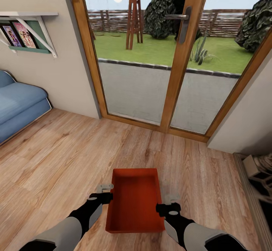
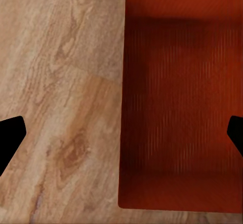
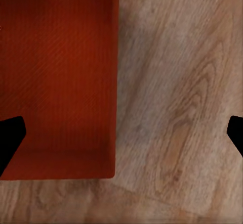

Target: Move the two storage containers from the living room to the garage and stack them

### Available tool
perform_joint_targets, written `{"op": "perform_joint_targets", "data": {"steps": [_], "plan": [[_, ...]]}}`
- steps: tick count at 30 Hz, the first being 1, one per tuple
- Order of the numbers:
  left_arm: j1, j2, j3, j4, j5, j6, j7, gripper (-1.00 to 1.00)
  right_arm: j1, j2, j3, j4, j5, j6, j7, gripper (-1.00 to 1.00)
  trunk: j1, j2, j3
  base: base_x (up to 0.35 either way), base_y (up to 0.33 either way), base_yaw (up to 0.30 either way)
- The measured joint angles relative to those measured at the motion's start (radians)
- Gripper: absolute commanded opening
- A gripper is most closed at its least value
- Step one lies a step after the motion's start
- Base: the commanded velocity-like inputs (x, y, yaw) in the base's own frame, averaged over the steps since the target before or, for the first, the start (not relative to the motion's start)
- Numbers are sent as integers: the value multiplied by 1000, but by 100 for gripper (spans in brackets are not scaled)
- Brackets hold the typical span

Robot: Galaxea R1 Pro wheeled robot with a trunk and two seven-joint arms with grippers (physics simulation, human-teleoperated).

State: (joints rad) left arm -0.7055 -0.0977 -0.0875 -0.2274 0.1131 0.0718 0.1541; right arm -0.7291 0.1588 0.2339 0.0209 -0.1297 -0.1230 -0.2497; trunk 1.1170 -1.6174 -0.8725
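Observation:
One red-orange storage container [image 1: 135,202] rests on the living room's light wood plank floor [image 1: 60,156], directly in front of me. My left gripper [image 1: 102,192] hovers over the bin's left wall and is open; in the left wrist view its black fingertips [image 2: 10,138] stand wide apart, one over the planks and one over the bin's inside [image 2: 177,107]. My right gripper [image 1: 170,202] is open over the right wall, straddling the container [image 3: 58,77] the same way. The second container is out of view.
A wood-framed glass door [image 1: 177,73] to the garden stands ahead. The blue sofa [image 1: 19,107] is at the left under a wall shelf [image 1: 28,35] of magazines. A pale wall [image 1: 249,122] and a dark ornate object [image 1: 260,177] close in the right side.

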Motion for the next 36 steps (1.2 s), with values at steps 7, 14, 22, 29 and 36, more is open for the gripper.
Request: {"op": "perform_joint_targets", "data": {"steps": [7,14,22,29,36], "plan": [[0,-1,1,22,2,-1,4,100,1,0,0,1,2,0,3,100,0,0,0,0,0,0],[1,-2,1,36,3,-3,8,100,1,-1,-2,-10,3,-2,3,100,0,0,0,0,0,0],[0,-1,2,40,8,-2,8,100,1,3,-3,-14,3,-1,3,100,0,0,0,0,0,0],[0,-1,3,68,9,-2,8,100,1,2,-4,-16,5,-2,3,100,0,0,0,0,0,0],[0,-4,3,93,8,-2,9,100,1,1,-5,-16,4,-2,3,100,4,-7,-3,0,0,0]]}}
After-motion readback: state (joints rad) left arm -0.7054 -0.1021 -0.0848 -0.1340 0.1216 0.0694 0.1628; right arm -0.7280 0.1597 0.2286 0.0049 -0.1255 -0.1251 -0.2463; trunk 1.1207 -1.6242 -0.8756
